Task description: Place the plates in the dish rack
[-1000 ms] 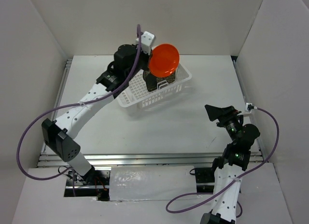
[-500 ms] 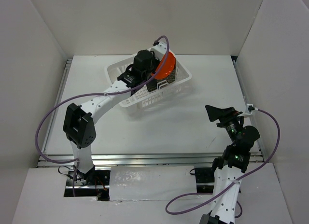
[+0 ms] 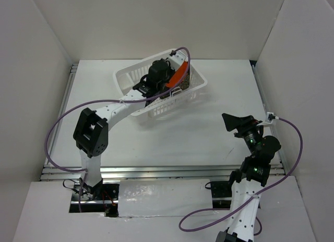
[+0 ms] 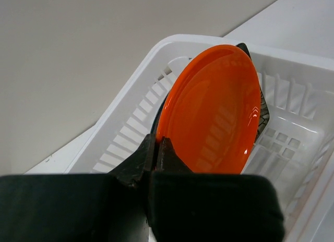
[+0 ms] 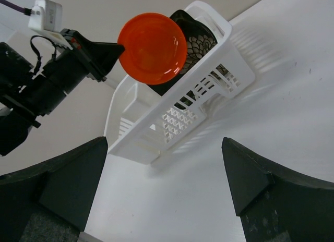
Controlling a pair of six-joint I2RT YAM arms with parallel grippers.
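Note:
My left gripper (image 3: 168, 81) is shut on the rim of the small orange plate (image 3: 177, 74), which it holds on edge over the right end of the white dish rack (image 3: 130, 77). In the left wrist view the fingers (image 4: 166, 150) pinch the plate's (image 4: 214, 111) lower rim inside the rack (image 4: 156, 59). The dark square flowered plate (image 5: 194, 39) stands in the rack just behind the orange one (image 5: 152, 48). The white sunburst plate is not visible. My right gripper (image 3: 236, 123) is open and empty, raised at the right, well away from the rack.
The rack (image 5: 209, 85) sits askew at the back centre of the white table (image 3: 209, 132). White walls close in the left, right and back sides. A purple cable (image 3: 57, 132) loops beside the left arm.
The left arm has swung forward and lowered the orange plate from above the rack down into it, turning it more edge-on. The right arm has not moved.

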